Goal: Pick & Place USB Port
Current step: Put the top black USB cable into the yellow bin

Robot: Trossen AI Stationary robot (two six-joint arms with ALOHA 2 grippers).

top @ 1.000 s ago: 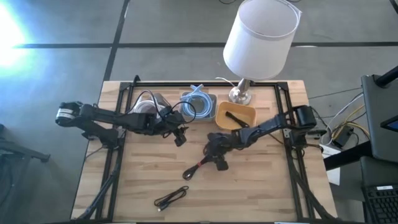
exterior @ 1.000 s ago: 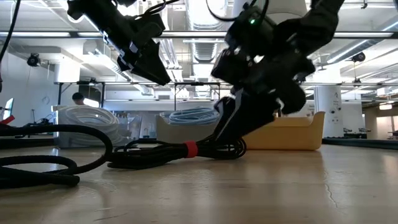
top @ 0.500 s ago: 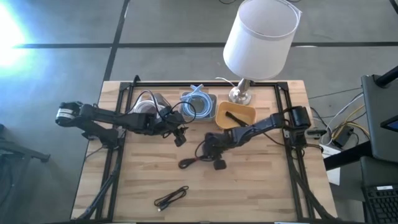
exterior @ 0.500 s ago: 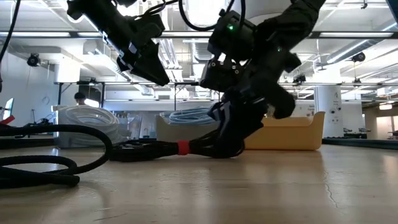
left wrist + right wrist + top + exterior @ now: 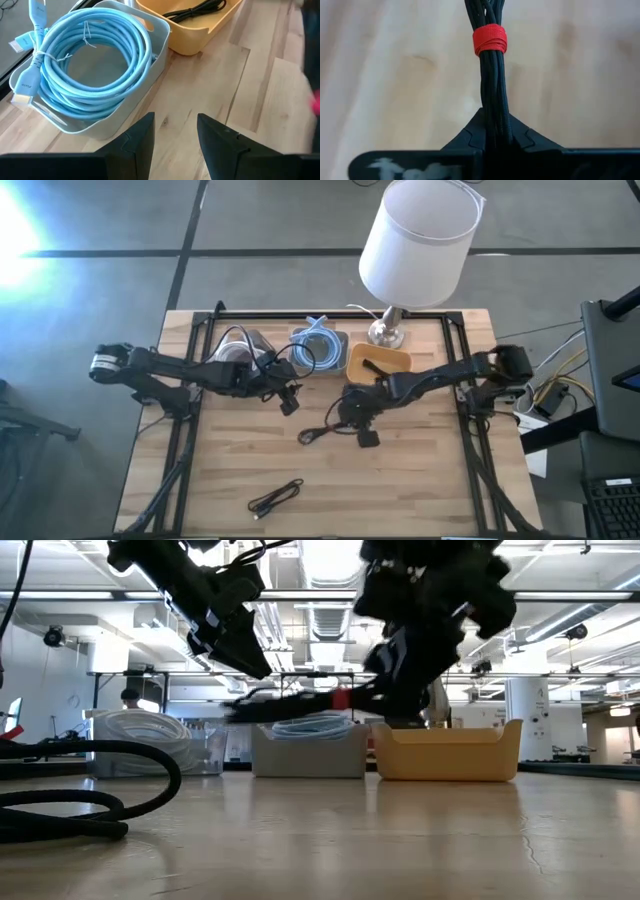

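A black USB cable bundle [image 5: 325, 430] bound by a red tie [image 5: 490, 39] hangs above the middle of the table, with my right gripper [image 5: 353, 416] shut on it. In the low view the bundle [image 5: 290, 705] floats at about the height of the bins' rims. Just in front of the grey bin, my left gripper [image 5: 290, 398] hovers open above bare wood, nothing between its fingers [image 5: 145, 142]. The yellow bin [image 5: 378, 366] stands at the back, right of centre, with a black cable lying inside. My right gripper pinches the bundle between its two fingers [image 5: 470, 137] at the end stretch a little behind the red tie [image 5: 495, 115], all strands together. The fingers come slanting down from the table's right. The bundle is lifted clear and sticks out nearly level toward the table's left [image 5: 250, 708].
A grey bin [image 5: 318, 348] holds a coiled blue cable [image 5: 90, 65]; a clear bin [image 5: 240, 348] with cables stands left of it. A lamp [image 5: 418, 240] rises at the back right. Another small black cable [image 5: 275, 497] lies near the front edge. A thick black cable [image 5: 80, 790] lies in the low view's foreground.
My right gripper has shut on the black bundle, dragged it a little across the wood, then risen and drawn back toward the table's right. The bundle has come off the table and now hangs clear, roughly level. My left gripper has stayed put.
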